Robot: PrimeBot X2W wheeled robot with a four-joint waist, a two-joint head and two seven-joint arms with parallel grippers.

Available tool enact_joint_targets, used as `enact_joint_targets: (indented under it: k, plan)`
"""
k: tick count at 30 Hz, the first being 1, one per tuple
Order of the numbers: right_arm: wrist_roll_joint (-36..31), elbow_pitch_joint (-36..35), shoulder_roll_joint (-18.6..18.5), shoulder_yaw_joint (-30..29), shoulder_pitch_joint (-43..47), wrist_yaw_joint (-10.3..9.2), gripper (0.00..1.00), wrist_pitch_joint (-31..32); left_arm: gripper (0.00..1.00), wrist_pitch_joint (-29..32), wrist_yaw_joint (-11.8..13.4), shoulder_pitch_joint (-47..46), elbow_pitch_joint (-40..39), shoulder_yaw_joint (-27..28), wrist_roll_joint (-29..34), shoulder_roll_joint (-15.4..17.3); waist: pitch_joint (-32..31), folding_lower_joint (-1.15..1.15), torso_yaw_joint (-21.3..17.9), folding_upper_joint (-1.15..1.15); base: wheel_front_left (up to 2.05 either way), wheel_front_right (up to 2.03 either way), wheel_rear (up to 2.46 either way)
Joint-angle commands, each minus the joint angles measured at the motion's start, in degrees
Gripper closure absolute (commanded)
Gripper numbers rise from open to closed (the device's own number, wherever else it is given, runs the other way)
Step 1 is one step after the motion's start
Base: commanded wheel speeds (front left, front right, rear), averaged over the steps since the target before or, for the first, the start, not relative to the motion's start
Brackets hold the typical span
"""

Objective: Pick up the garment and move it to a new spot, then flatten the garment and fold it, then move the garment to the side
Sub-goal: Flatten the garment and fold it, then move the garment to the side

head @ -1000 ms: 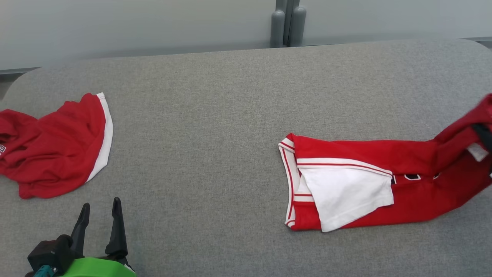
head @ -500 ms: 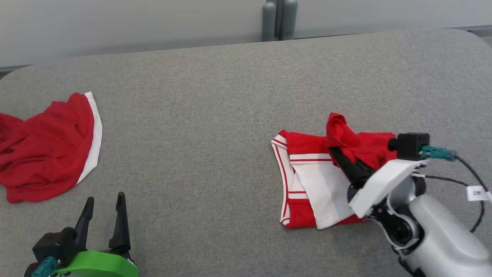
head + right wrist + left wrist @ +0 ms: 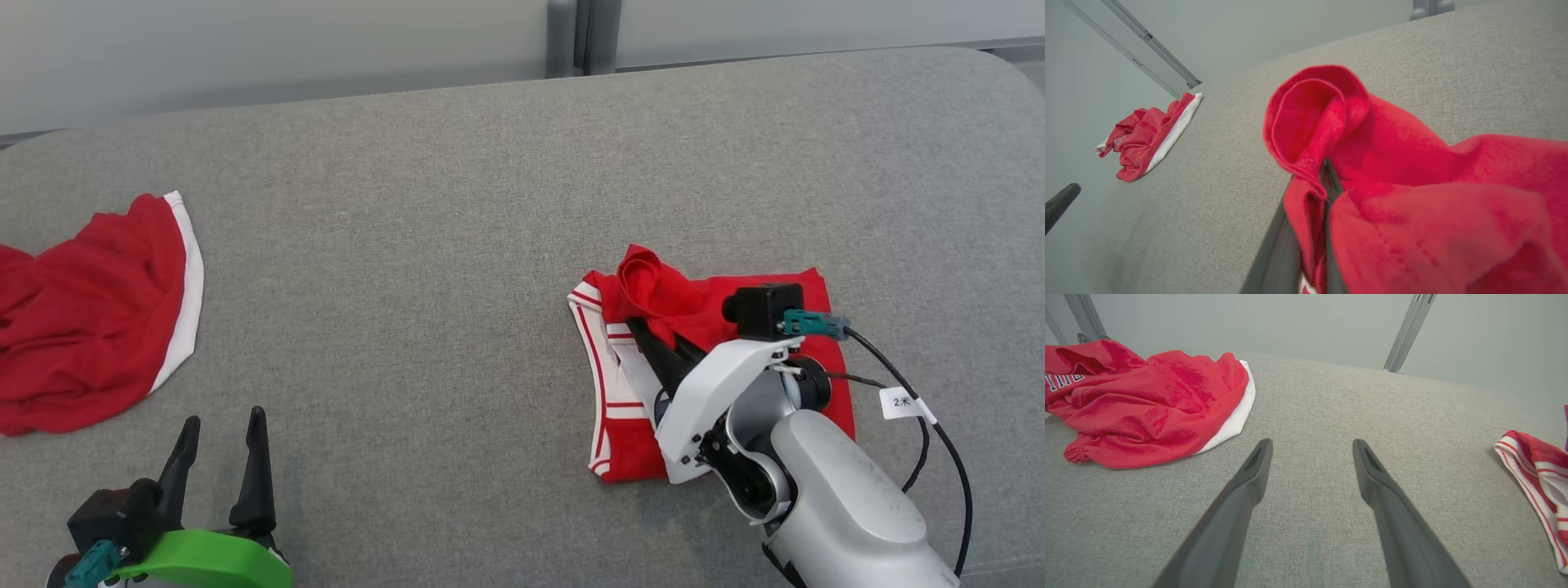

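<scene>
Garment [image 3: 694, 298] fabric hides the right gripper [image 3: 635, 325] tips pinching it.

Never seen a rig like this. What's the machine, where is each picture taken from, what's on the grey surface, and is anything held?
It is a wheeled robot with two arms. The wide picture comes from a camera on its head, looking down; the other two come from wrist cameras looking along each gripper's two dark fingers. On the grey fabric-covered surface lie a crumpled red garment with a white band, at the robot's left, and a partly folded red garment with white striped trim, at its right. The right gripper is shut on a bunched red fold of that striped garment. The left gripper is open and holds nothing.
</scene>
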Motion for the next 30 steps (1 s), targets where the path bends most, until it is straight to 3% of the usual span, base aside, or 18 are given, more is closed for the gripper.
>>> enact_joint_targets:
  k: [1,2,3,4,5,9,15,18,21,25,30]
  plan:
    - [-1.11,-0.17,0.25,0.4,-0.41,0.02,1.0,0.91,0.0,0.05,0.02,-0.89,-0.2,0.19,-0.14,0.54,0.13,0.0,-0.3,0.0,0.0,0.0,0.0]
    - [-1.4,-0.68,0.28,1.13,-0.14,0.02,0.9,1.65,0.0,0.07,0.1,-0.73,-0.16,0.23,-0.17,0.54,0.17,0.0,-0.44,0.0,0.0,0.0,0.0]
    - [-1.77,-1.42,0.15,1.75,0.17,0.02,0.55,2.07,0.0,0.06,0.19,-0.59,-0.11,0.29,-0.22,0.58,0.18,0.0,-0.59,0.0,0.0,0.0,0.0]
    - [-1.77,-1.42,0.15,1.75,0.17,0.02,0.55,2.07,0.0,0.06,0.19,-0.59,-0.11,0.29,-0.22,0.58,0.18,0.0,-0.59,0.0,0.0,0.0,0.0]
    - [-2.05,-2.27,-0.05,2.24,0.45,0.02,0.0,2.22,0.0,0.03,0.27,-0.41,-0.09,0.37,-0.29,0.66,0.2,0.0,-0.77,0.0,0.0,0.0,0.0]
    - [-1.63,-6.26,-0.18,2.63,2.23,0.02,0.0,2.78,0.0,0.29,0.58,0.13,-0.11,0.42,-0.53,0.86,-0.05,0.0,-1.36,0.0,0.0,0.0,0.0]
    - [0.42,-18.87,-2.01,1.93,6.68,0.02,0.0,5.72,0.0,0.48,1.02,0.87,-0.78,0.76,-0.74,1.41,-0.02,0.0,-2.04,0.0,0.0,0.0,0.0]
    - [2.59,-27.01,-3.1,-1.18,10.47,0.02,0.0,8.08,0.0,0.45,1.41,1.05,-1.26,1.12,-0.85,1.67,0.4,0.0,-2.16,0.0,0.0,0.0,0.0]
    - [2.61,-32.03,-4.77,-8.07,14.4,0.01,0.0,10.29,0.0,0.18,1.7,1.25,-1.84,1.5,-0.93,1.64,1.12,0.0,-2.52,0.0,0.0,0.0,0.0]
    - [-0.29,-30.6,-5.63,-17.62,17.07,0.02,0.0,11.89,0.0,-0.11,1.63,0.96,-2.1,1.43,-0.95,1.25,1.76,0.0,-2.76,0.0,0.0,0.0,0.0]
    - [-2.31,-23.4,-4.93,-24.0,18.16,0.02,0.0,12.52,0.0,-0.88,1.61,-0.26,-2.31,1.48,0.35,0.5,1.66,0.0,-2.05,0.0,0.0,0.0,0.0]
